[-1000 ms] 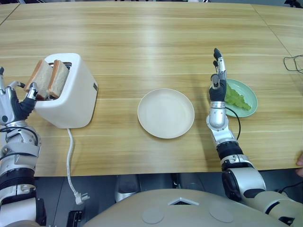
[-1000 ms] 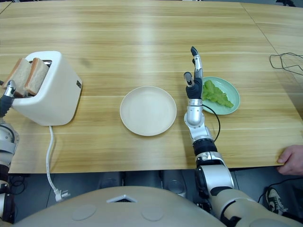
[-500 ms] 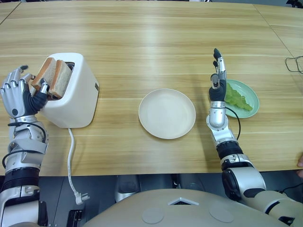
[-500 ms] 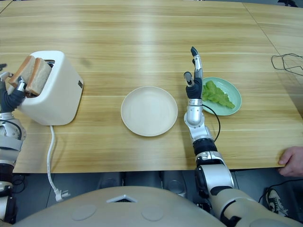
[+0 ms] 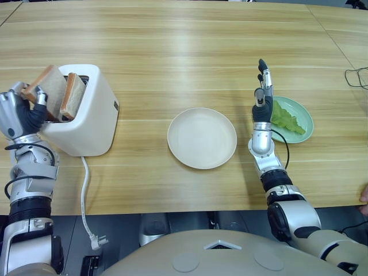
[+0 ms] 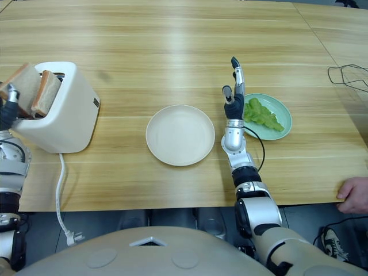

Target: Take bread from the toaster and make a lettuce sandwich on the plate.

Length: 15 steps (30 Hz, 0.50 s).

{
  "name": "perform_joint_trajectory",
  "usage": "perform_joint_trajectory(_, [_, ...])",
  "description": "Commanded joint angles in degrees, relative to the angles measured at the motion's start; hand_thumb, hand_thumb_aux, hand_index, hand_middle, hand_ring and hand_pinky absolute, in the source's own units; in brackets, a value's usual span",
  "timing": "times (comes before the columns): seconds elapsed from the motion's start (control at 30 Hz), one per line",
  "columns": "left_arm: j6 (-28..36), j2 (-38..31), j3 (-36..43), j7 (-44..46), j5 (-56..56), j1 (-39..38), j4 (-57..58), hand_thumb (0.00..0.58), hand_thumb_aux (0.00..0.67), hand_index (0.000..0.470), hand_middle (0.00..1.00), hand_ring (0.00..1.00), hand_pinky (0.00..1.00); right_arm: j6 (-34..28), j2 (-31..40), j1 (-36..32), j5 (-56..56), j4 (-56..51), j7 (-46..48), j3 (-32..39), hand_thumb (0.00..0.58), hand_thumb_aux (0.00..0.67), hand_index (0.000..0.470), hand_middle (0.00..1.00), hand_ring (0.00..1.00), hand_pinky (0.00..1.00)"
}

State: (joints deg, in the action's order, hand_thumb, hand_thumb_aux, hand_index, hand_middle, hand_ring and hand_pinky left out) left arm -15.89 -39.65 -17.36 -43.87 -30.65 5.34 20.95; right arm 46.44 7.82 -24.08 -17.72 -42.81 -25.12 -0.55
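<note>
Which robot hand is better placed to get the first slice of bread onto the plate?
Left. The left robot hand grips the outer slice at the toaster; the right robot hand stands open beside the lettuce.

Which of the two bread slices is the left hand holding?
The outer slice, tilted away from the toaster in the left hand; the inner slice sits in its slot, untouched.

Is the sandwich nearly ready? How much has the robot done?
Just starting. Done: nothing, the plate is bare. In hand: the left hand grips one bread slice, tilted out of the toaster. Left: the second slice in its slot, and the lettuce on the green dish beside the open right hand.
</note>
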Motion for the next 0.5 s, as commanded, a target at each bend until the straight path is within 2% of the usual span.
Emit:
perform_joint_trajectory(0.03, [-6.5,2.4,-7.7,-4.0,6.7,0.3,-8.7,0.580,0.670,0.460,1.00,1.00,1.00,-0.6,-0.2,-0.5,0.1,-2.0,-0.8,-0.2,0.000,0.000,0.000,0.00,0.00,0.00])
perform_joint_trajectory(0.13, [-13.1,4.7,-8.3,-0.3,11.7,-0.1,-15.0,0.580,0.670,0.460,1.00,1.00,1.00,-0.4,-0.1,-0.6,0.1,-2.5,-1.4,-0.4,0.000,0.000,0.000,0.00,0.00,0.00])
perform_joint_trajectory(0.23, [-17.9,6.2,-4.4,6.7,14.7,-0.1,-20.0,0.580,0.670,0.460,1.00,1.00,1.00,-0.3,0.3,-0.6,0.3,-2.7,-1.7,-0.6,0.000,0.000,0.000,0.00,0.00,0.00])
perform_joint_trajectory(0.37, [-21.2,8.7,6.0,20.2,20.2,1.3,-21.8,0.580,0.670,0.460,1.00,1.00,1.00,-0.2,1.3,-0.4,0.3,-2.4,-2.1,-1.0,0.000,0.000,0.000,0.00,0.00,0.00])
perform_joint_trajectory(0.5, [-23.4,12.2,17.4,33.5,24.4,2.5,-18.0,0.580,0.670,0.460,1.00,1.00,1.00,-0.1,3.3,-0.2,0.2,-2.0,-2.9,-1.9,0.000,0.000,0.000,0.00,0.00,0.00])
